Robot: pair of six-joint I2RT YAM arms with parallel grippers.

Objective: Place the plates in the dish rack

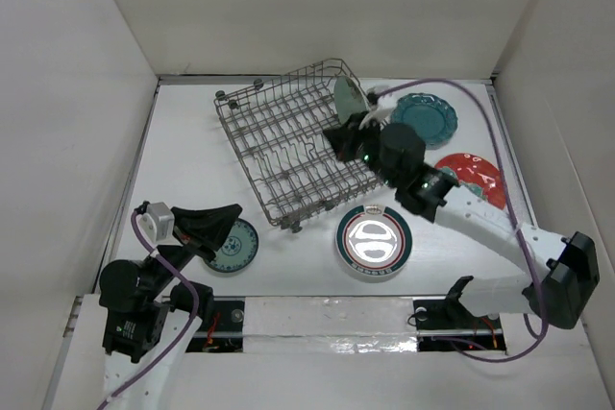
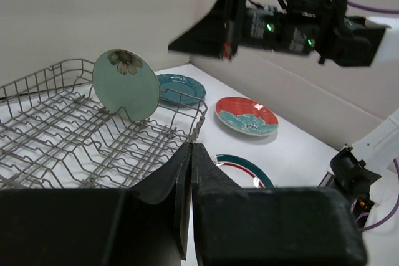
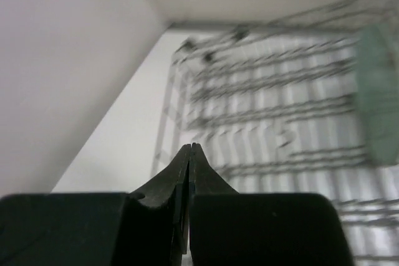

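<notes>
The grey wire dish rack [image 1: 279, 151] lies in the middle of the table. The pale green plate [image 1: 348, 98] stands upright in its far right corner. My right gripper [image 1: 338, 137] is shut and empty, hovering over the rack just beside that plate. The scalloped teal plate [image 1: 424, 117], the red-and-teal floral plate [image 1: 474, 178] and the ringed white plate [image 1: 373, 240] lie flat to the right of and in front of the rack. My left gripper [image 1: 233, 212] is shut and empty above the small teal-patterned plate [image 1: 237, 247].
White walls close in the table on the left, back and right. The right arm [image 1: 480, 223] and its purple cable [image 1: 480, 108] reach over the floral plate. The left wrist view shows the rack [image 2: 75, 135] and the green plate [image 2: 126, 85].
</notes>
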